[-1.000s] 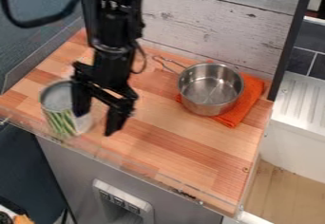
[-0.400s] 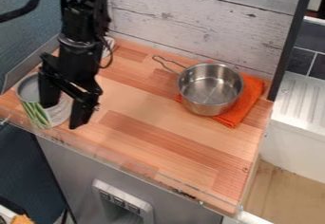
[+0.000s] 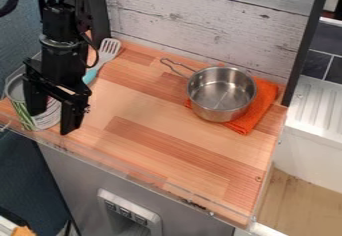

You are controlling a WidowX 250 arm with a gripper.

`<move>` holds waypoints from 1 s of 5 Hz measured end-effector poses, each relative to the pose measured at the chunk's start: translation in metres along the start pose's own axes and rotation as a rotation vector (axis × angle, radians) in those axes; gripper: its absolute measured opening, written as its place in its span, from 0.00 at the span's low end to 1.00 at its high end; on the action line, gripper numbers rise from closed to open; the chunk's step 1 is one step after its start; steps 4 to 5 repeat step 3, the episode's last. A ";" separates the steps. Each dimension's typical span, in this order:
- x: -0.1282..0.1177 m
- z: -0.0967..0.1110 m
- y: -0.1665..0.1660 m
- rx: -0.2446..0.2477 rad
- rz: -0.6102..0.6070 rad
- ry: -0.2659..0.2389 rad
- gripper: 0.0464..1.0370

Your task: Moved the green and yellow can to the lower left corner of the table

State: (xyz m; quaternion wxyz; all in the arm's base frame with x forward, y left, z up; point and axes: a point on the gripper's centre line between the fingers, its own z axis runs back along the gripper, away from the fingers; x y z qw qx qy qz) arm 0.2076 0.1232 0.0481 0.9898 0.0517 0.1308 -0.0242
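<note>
Nearest is the front edge of the surface [image 3: 200, 180], with its clear strip. By its left end, close to the lower left corner, the can [image 3: 45, 117] stands upright, open mouth up, its side green and white in what can be seen.

The tool [image 3: 51, 121] hangs over the can's right half, its two fingers [image 3: 71, 115] well apart. One seems to dip into the can's mouth and the other hangs outside, on the right, so the wall lies between them without looking pinched; whether either finger touches it cannot be told. The can thus lies to the left of the outer finger, its long axis running up and down alongside.

Compared with the earlier frames, can and tool have both shifted left, towards the corner. The push looks nearly finished; a little more that way could take the can too near the edge.

Farther back, the spatula [image 3: 107, 51], mostly hidden behind the arm before, now shows plainly. The pot [image 3: 220, 92] on the orange cloth [image 3: 265, 100] is unchanged.
</note>
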 end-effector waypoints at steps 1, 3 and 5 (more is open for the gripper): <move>0.007 0.033 -0.006 -0.112 0.016 -0.239 0.96; 0.012 0.061 -0.011 -0.063 -0.023 -0.374 0.96; 0.012 0.061 -0.011 -0.063 -0.023 -0.374 0.96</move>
